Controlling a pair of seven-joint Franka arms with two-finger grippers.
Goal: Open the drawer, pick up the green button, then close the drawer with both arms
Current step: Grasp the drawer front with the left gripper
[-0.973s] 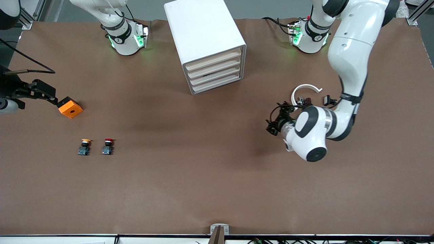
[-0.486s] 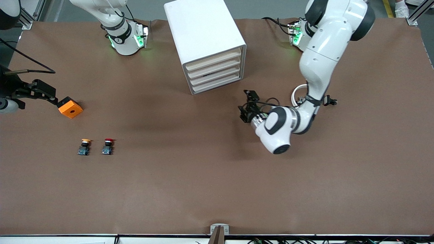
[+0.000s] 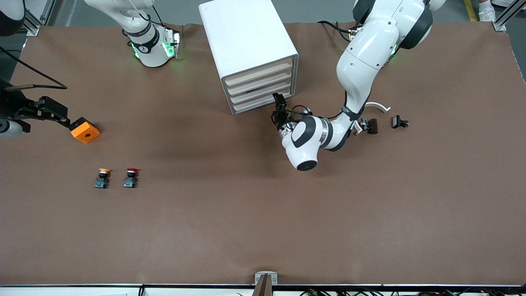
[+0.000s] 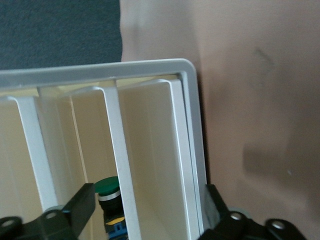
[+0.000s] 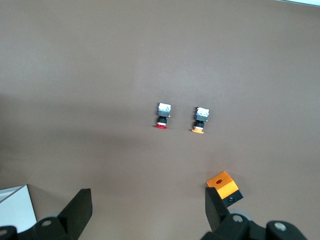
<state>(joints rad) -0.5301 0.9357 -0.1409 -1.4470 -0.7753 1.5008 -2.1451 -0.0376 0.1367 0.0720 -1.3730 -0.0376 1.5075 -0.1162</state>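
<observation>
At the middle of the table in the front view, your left gripper hung just in front of the white cabinet, level with the lowest drawer of its stack of four, at the corner toward the left arm's end. All four cream-fronted drawers sat closed in that view. Your right gripper waited high over the right arm's end of the table, above an orange block. Nearer the front camera than the block stood the yellow-capped button and the red-capped button, side by side and apart. Toward the left arm's end lay a white curved piece and two small dark parts.

In the left wrist view, you saw the left gripper's fingers spread wide apart, holding nothing, either side of the cabinet's corner. The button, green cap up, stood inside the cabinet between two cream drawer fronts.

In the right wrist view, your right gripper's fingers were likewise parted and empty, high above the bare brown table. Below them lay the red-capped button, the yellow-capped button and the orange block.
</observation>
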